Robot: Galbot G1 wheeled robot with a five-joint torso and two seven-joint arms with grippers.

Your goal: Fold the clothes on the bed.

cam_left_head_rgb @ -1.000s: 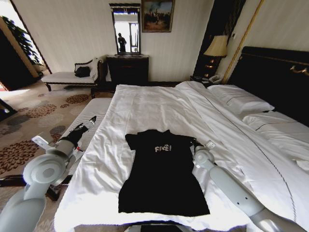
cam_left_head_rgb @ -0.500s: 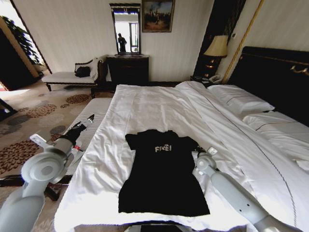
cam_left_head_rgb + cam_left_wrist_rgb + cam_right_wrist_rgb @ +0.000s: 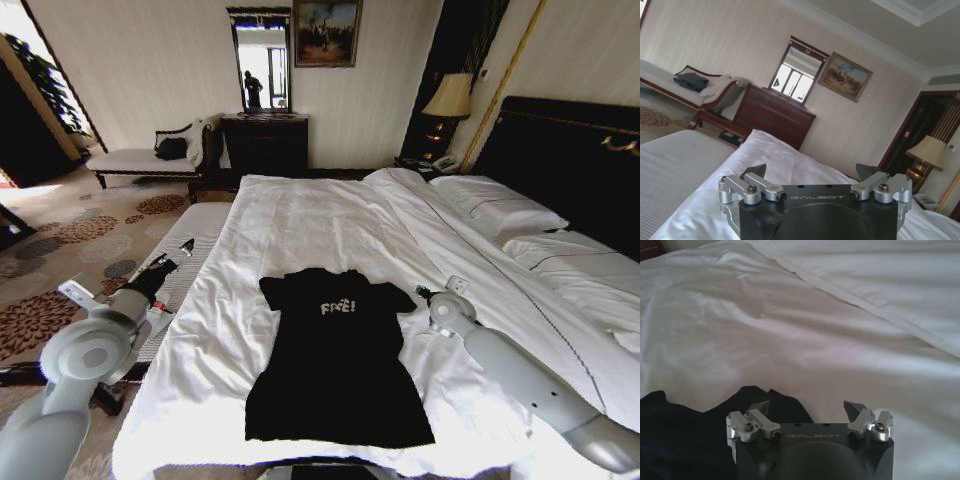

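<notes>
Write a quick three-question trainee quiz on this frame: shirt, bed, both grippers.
1. True or false: the black T-shirt lies spread flat on the bed, lettering up.
2. Which gripper is nearer the shirt's sleeve? A) left gripper B) right gripper
3. Fill in: the right gripper's jaws are ____, with nothing between them.

Key
1. True. The white "FREE!" lettering faces up and the shirt is not yet folded.
2. B. It sits just beside the sleeve on the robot's right; the left gripper hangs off the bed's left edge, also open.
3. Open.
</notes>
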